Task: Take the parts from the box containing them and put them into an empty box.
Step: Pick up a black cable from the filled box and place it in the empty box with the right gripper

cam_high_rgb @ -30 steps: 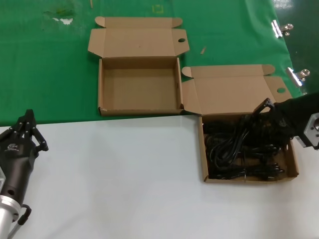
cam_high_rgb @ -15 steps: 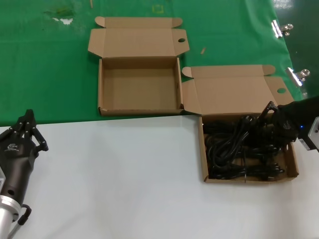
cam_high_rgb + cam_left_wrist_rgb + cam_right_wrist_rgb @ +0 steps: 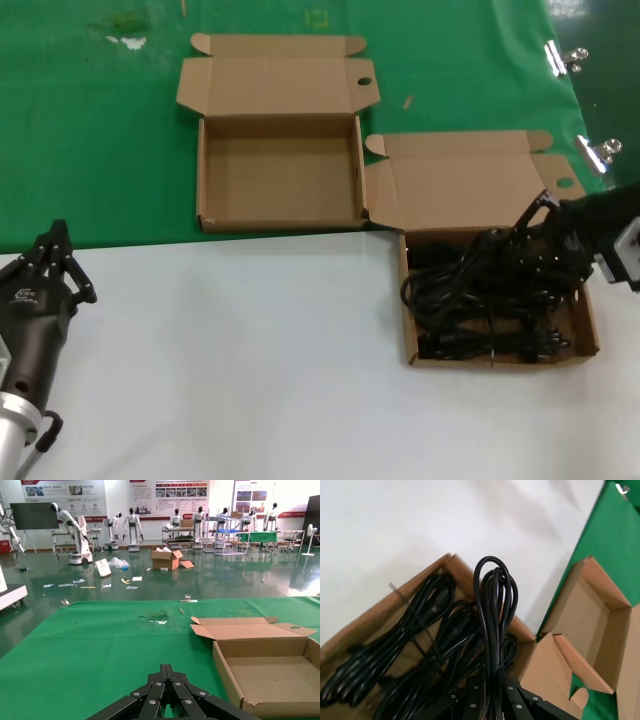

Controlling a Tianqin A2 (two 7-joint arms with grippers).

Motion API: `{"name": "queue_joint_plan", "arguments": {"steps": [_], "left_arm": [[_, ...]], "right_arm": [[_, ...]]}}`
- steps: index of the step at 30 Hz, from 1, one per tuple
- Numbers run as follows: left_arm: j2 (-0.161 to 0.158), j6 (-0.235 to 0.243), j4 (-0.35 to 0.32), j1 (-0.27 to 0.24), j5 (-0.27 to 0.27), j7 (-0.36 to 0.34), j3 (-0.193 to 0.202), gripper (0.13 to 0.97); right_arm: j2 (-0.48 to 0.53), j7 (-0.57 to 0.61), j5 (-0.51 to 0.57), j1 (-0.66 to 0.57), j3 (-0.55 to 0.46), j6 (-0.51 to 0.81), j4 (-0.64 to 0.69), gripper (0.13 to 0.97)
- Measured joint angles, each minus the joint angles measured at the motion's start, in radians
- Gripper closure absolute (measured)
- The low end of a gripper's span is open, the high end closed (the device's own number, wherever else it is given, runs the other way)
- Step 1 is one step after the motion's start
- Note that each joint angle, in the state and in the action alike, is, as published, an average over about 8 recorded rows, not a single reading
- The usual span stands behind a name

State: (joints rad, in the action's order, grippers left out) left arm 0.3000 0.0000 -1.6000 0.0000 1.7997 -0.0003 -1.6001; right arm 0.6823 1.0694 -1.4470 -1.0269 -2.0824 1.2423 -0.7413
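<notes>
The box with the parts [image 3: 591,330] lies open at the right and holds several black cable bundles [image 3: 480,335]. My right gripper [image 3: 541,222] is over its far right corner, shut on one cable bundle [image 3: 455,272]. The bundle slants down across the box and its looped end reaches the left wall. In the right wrist view the gripper [image 3: 495,686] clamps that bundle [image 3: 495,605] above the other cables [image 3: 405,640]. The empty box [image 3: 280,175] lies open at the back centre. My left gripper [image 3: 56,246] is shut and parked at the near left.
The empty box also shows in the left wrist view [image 3: 270,672], to the side of my left gripper [image 3: 167,672], and in the right wrist view [image 3: 587,610]. Both boxes sit near the edge of a green cloth [image 3: 90,150]. Metal clips [image 3: 598,152] are at the far right.
My right gripper has risen a little with the cable bundle. The bundle's looped end has lifted and shifted toward the box's left wall. The left arm has not moved.
</notes>
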Motion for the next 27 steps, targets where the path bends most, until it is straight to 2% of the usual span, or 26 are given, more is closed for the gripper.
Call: {"name": "queue_joint_plan", "arguments": {"steps": [8, 14, 20, 27], "left_arm": [[0.000, 0.000, 0.000, 0.000, 0.000, 0.000, 0.000, 0.957], [0.000, 0.000, 0.000, 0.000, 0.000, 0.000, 0.000, 0.957], [0.000, 0.000, 0.000, 0.000, 0.000, 0.000, 0.000, 0.957], [0.000, 0.000, 0.000, 0.000, 0.000, 0.000, 0.000, 0.957]], "right_arm": [[0.036, -0.254, -0.010, 0.012, 0.009, 0.035, -0.146, 0.926], [0.019, -0.399, -0.003, -0.028, 0.002, 0.055, -0.169, 0.926], [-0.041, -0.439, 0.017, -0.090, -0.017, 0.042, -0.113, 0.926], [-0.154, -0.414, 0.042, -0.175, -0.043, -0.002, 0.028, 0.926]]}}
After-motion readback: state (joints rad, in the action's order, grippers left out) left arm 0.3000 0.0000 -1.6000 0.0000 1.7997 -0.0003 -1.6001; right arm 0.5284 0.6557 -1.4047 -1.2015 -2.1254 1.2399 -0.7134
